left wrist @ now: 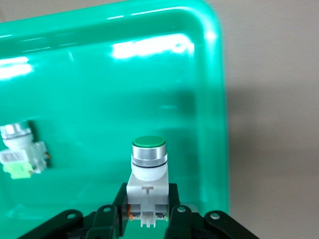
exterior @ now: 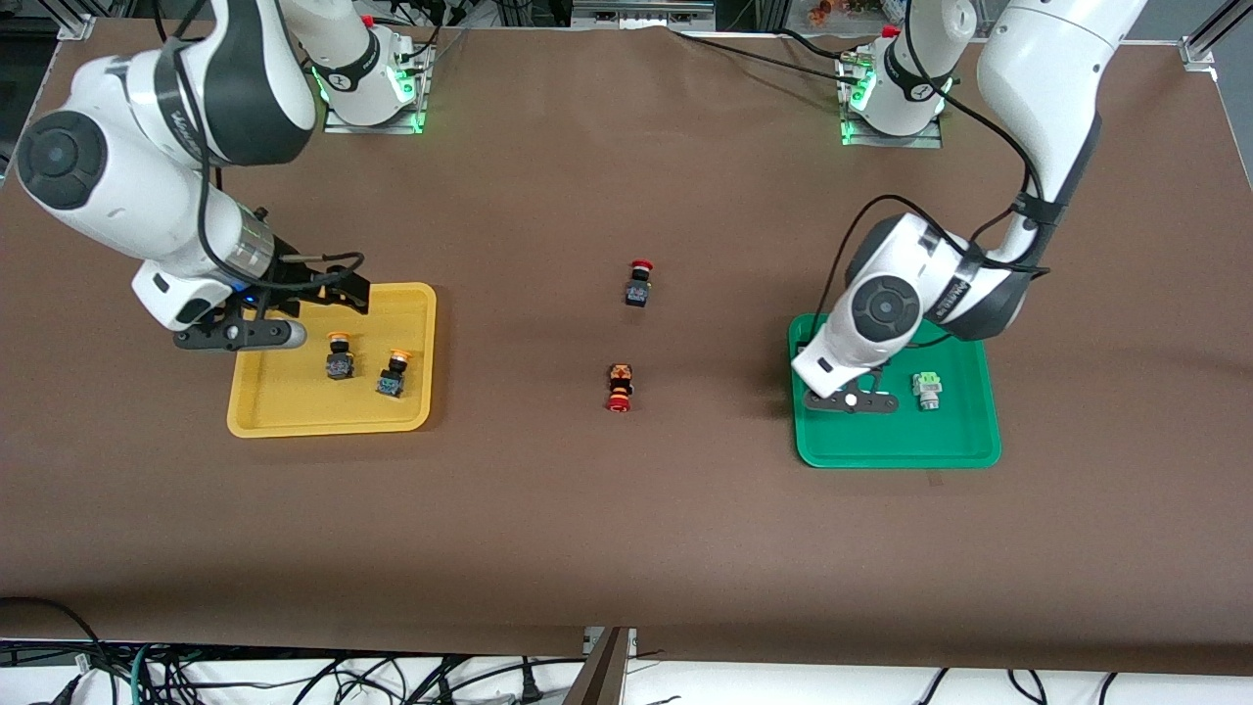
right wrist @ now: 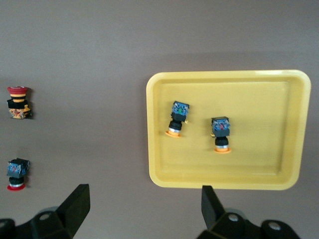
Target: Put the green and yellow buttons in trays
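The green tray (exterior: 896, 450) lies toward the left arm's end of the table. One pale green-capped button (exterior: 927, 390) lies on its side in it, also in the left wrist view (left wrist: 20, 149). My left gripper (exterior: 852, 401) is above this tray (left wrist: 99, 74), shut (left wrist: 146, 195) on the whitish body of the second green button (left wrist: 147, 162). The yellow tray (exterior: 294, 416) holds both yellow-capped buttons (exterior: 339, 357) (exterior: 394, 374), seen in the right wrist view too (right wrist: 177, 119) (right wrist: 221, 133). My right gripper (exterior: 256, 331) is open and empty (right wrist: 144, 199) above that tray's (right wrist: 259, 99) edge.
Two red-capped black buttons lie on the brown cloth in the middle of the table, one (exterior: 638, 284) farther from the front camera than the other (exterior: 620, 386). Both show in the right wrist view (right wrist: 19, 102) (right wrist: 17, 173).
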